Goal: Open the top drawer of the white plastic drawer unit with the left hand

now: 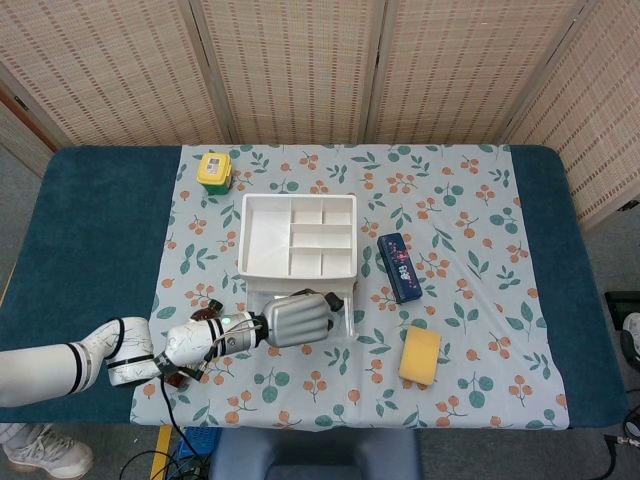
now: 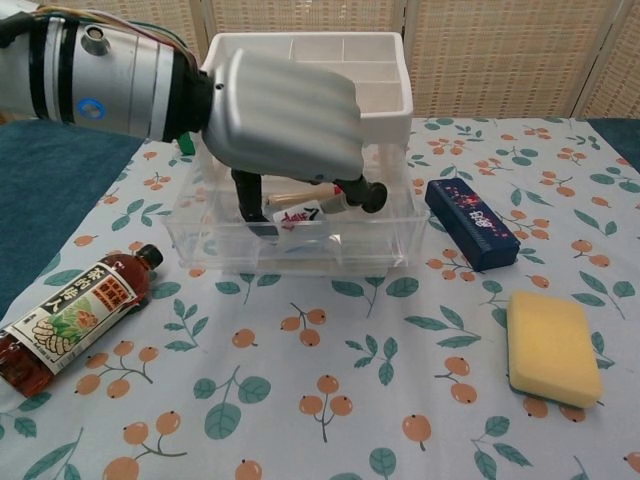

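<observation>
one drawer unit (image 1: 298, 237), one bottle (image 2: 68, 317), one sponge (image 1: 420, 355), one navy case (image 1: 397, 267), one yellow jar (image 1: 214, 169)

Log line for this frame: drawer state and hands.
left hand: fingers closing on small white item inside clear top drawer | drawer: pulled partly out of white plastic drawer unit | right hand: not in view

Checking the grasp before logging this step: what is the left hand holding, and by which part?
The left hand is closing its fingers on the sides of a small white item with red lettering inside the pulled-out clear top drawer, behind its front wall.
</observation>
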Action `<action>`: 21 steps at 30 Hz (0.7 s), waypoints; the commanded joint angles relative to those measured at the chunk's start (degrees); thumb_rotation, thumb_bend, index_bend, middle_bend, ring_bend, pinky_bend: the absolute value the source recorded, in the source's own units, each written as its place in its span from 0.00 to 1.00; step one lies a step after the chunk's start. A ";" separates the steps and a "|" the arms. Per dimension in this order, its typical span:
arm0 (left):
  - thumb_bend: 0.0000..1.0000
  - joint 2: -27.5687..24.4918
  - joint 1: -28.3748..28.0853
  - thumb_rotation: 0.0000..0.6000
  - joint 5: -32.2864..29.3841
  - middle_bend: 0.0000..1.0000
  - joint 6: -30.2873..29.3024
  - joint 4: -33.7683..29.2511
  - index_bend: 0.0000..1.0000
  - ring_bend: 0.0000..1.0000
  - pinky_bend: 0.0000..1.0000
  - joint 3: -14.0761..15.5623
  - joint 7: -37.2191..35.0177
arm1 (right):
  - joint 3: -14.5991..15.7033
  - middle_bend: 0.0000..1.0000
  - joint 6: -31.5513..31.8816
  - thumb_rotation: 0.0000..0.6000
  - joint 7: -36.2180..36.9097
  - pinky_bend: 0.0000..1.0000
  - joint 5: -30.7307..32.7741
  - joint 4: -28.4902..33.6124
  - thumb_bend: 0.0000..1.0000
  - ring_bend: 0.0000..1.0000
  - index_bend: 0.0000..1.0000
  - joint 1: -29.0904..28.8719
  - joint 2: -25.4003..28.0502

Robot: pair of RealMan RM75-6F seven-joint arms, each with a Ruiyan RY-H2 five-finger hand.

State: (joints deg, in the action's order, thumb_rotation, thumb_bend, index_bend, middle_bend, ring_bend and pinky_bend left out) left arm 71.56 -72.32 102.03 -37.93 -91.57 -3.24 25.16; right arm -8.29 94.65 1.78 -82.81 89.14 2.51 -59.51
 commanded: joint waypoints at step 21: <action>0.16 -9.78 9.40 1.00 -1.40 0.94 -14.48 -5.48 0.56 1.00 1.00 -0.49 -3.69 | 0.18 0.01 1.13 1.00 0.70 0.02 -1.55 0.31 0.39 0.01 0.00 0.17 0.21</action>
State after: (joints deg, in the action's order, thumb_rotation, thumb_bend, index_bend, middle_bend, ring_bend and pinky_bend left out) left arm 63.13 -64.45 101.11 -50.70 -96.15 -3.71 22.04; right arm -8.13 95.74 2.46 -84.32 89.44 2.67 -59.30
